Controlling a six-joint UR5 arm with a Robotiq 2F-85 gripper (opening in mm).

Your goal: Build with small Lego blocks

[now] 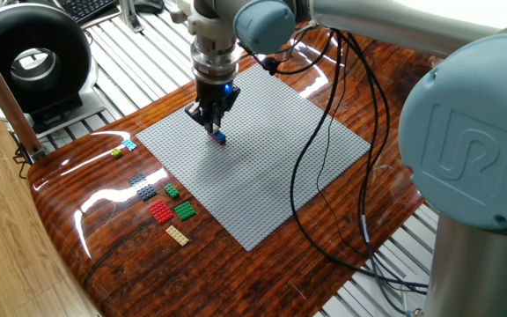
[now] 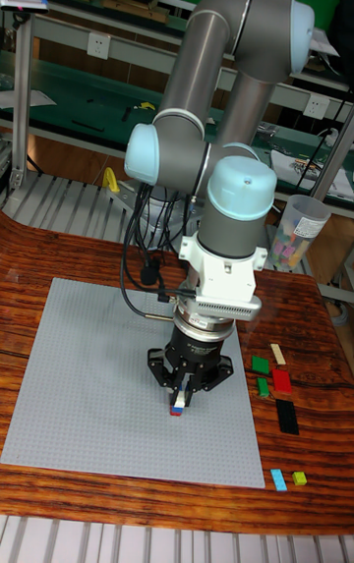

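A small blue and red Lego block pair (image 1: 218, 136) stands on the grey studded baseplate (image 1: 262, 176), left of its middle. My gripper (image 1: 213, 128) points straight down over it with its fingers drawn together on the top of the blue block. In the tall fixed view the same blue and red block (image 2: 178, 410) sits at the tips of the gripper (image 2: 182, 396), a little in front of the middle of the baseplate (image 2: 88, 376). The exact contact is hidden by the fingers.
Loose small Lego blocks lie on the wood beside the baseplate: cyan (image 1: 129, 144), yellow-green (image 1: 117, 153), dark grey (image 1: 144, 186), two green (image 1: 184, 210), red (image 1: 160, 211), tan (image 1: 177, 235). Black cables (image 1: 324, 150) hang over the plate's right half. A black ring light (image 1: 29, 62) stands at the far left.
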